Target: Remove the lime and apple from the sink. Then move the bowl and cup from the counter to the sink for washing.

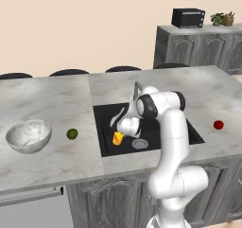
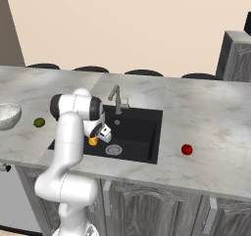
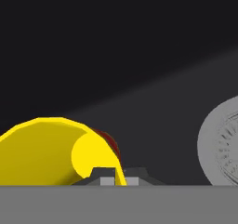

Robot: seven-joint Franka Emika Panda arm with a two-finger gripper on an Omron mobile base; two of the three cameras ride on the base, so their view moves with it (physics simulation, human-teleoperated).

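My gripper (image 1: pixel 121 132) (image 2: pixel 99 134) hangs low inside the black sink (image 1: pixel 106 120) (image 2: pixel 142 126), shut on the rim of the yellow cup (image 1: pixel 117 138) (image 2: pixel 92 141). In the hand view the cup (image 3: pixel 42 153) lies tilted at the lower left, just above the sink floor (image 3: pixel 116 56), with the silver drain (image 3: pixel 223 146) to its right. The dark-green lime (image 1: pixel 72 134) (image 2: pixel 39 123) rests on the counter left of the sink. Further left stands the marbled bowl (image 1: pixel 29 135) (image 2: pixel 7 115). The red apple (image 1: pixel 218 125) (image 2: pixel 187 150) sits on the counter right of the sink.
A grey faucet (image 1: pixel 137 87) (image 2: pixel 116 98) rises at the sink's back edge. Dark stool tops (image 1: pixel 69 72) line the far side of the counter. A microwave (image 1: pixel 188 18) and a plant (image 1: pixel 223 19) stand on a cabinet at the back right.
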